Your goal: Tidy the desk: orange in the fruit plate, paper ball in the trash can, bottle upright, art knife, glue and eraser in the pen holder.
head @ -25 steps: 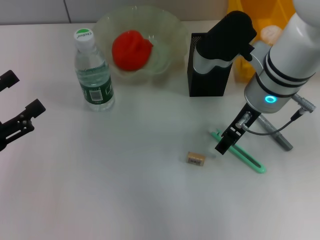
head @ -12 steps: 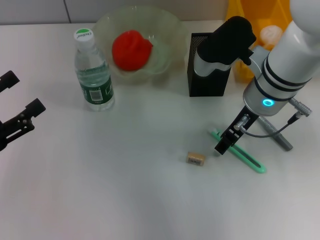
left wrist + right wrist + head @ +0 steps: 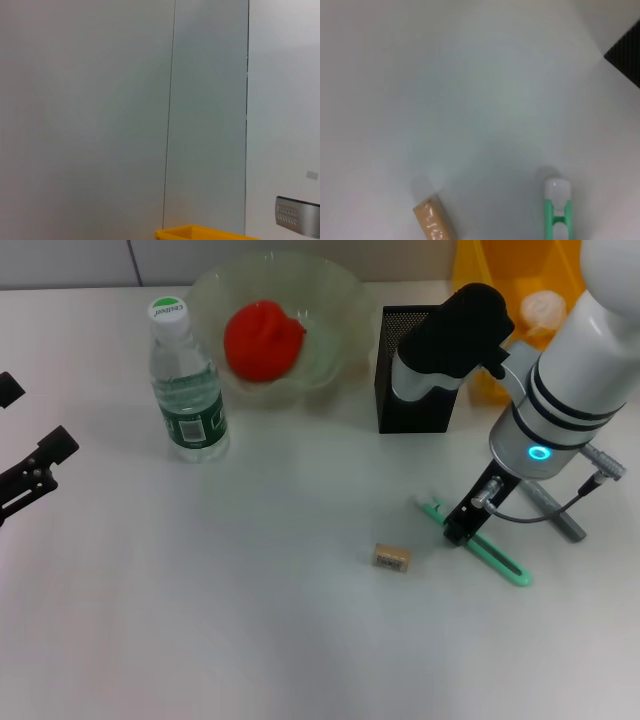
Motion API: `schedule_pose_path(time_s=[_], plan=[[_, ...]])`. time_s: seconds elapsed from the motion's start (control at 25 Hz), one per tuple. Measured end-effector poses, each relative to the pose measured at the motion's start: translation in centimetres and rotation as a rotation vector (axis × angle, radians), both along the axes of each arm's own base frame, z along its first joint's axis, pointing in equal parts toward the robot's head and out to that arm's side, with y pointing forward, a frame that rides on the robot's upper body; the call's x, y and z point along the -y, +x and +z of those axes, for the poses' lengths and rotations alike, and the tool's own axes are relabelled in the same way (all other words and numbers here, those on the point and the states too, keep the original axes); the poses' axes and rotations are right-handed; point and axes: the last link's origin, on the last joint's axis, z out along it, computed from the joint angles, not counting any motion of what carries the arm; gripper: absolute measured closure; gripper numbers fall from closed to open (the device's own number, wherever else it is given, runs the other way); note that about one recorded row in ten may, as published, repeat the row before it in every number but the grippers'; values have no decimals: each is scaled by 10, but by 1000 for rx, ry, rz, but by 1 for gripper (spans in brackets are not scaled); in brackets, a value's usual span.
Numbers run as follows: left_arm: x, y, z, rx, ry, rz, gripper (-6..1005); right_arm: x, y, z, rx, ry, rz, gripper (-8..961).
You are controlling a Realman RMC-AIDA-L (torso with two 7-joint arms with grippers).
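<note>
The green art knife (image 3: pixel 480 544) lies on the white desk at the right, and my right gripper (image 3: pixel 462 528) is down at it, closing. The knife's white tip shows in the right wrist view (image 3: pixel 557 206). The tan eraser (image 3: pixel 392 557) lies just left of the knife and also shows in the right wrist view (image 3: pixel 435 225). A grey glue stick (image 3: pixel 556 513) lies behind the right arm. The black mesh pen holder (image 3: pixel 400 405) stands behind, partly hidden by the arm. The bottle (image 3: pixel 188 390) stands upright. The orange (image 3: pixel 263 340) sits in the glass plate (image 3: pixel 335 295). My left gripper (image 3: pixel 28 450) is open at the left edge.
A yellow trash can (image 3: pixel 500 280) with a paper ball (image 3: pixel 545 308) in it stands at the back right. The pen holder's corner shows in the right wrist view (image 3: pixel 626 54). The left wrist view shows only a wall, a yellow edge (image 3: pixel 200 233) and a silver metal piece.
My right gripper has come down slightly at the knife and begun to close. My left gripper has drifted left, toward the frame's edge.
</note>
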Motion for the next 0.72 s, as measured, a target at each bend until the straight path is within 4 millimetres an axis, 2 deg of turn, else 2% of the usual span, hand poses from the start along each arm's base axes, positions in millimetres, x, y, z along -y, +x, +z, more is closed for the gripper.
schedule_pose_path(time_s=[0.08, 0.2, 0.4, 0.52, 0.72], plan=[[0, 0, 0, 0, 0, 1, 136, 0, 1, 0, -2, 2, -3, 567], [0, -1, 0, 0, 1, 4, 136, -1, 1, 1, -6, 2, -3, 765], [0, -2, 1, 2, 8, 11, 135, -1, -6, 10, -39, 24, 25, 787], [0, -1, 1, 2, 7, 11, 135, -4, -21, 32, -117, 84, 70, 787], [0, -2, 0, 6, 4, 15, 135, -13, -38, 83, -256, 289, 182, 786]])
